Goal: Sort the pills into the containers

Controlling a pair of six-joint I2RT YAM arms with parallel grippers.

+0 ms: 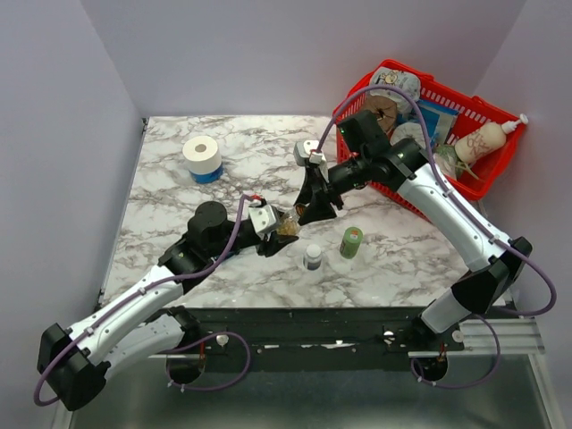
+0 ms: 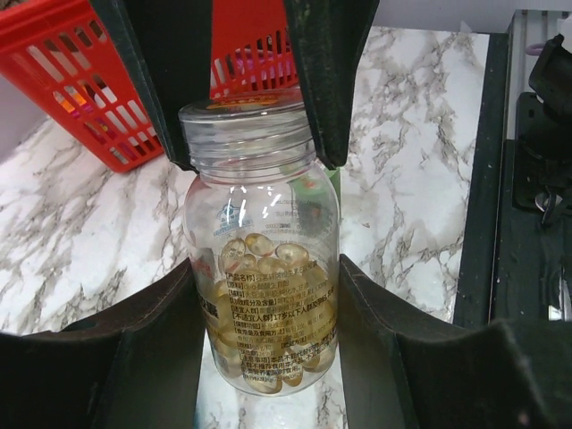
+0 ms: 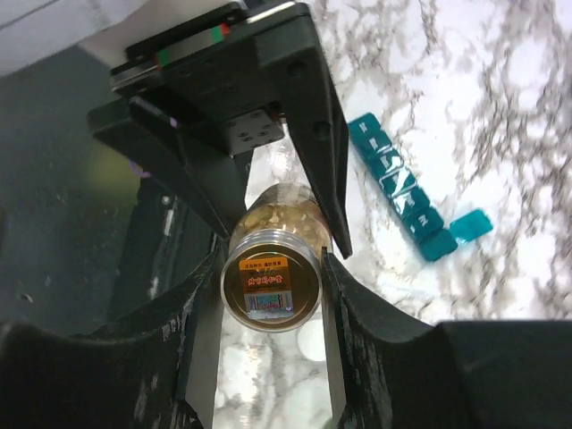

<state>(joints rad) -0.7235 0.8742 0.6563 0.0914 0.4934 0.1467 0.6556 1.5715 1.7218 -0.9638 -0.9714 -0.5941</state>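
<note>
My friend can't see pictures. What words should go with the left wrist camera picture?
A small clear plastic bottle of yellowish-brown pills fills the middle, held low down by the left gripper, while the right gripper grips its cap. Behind are a white marble table and a red basket.

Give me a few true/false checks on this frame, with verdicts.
1. Left gripper holds the pill bottle. True.
2. Right gripper hangs clear of the bottle. False: its fingers clamp the cap.
3. The cap is off. False: it sits on the bottle.
4. One organiser lid stands open. True.
5. The basket is empty. False: it holds several items.
</note>
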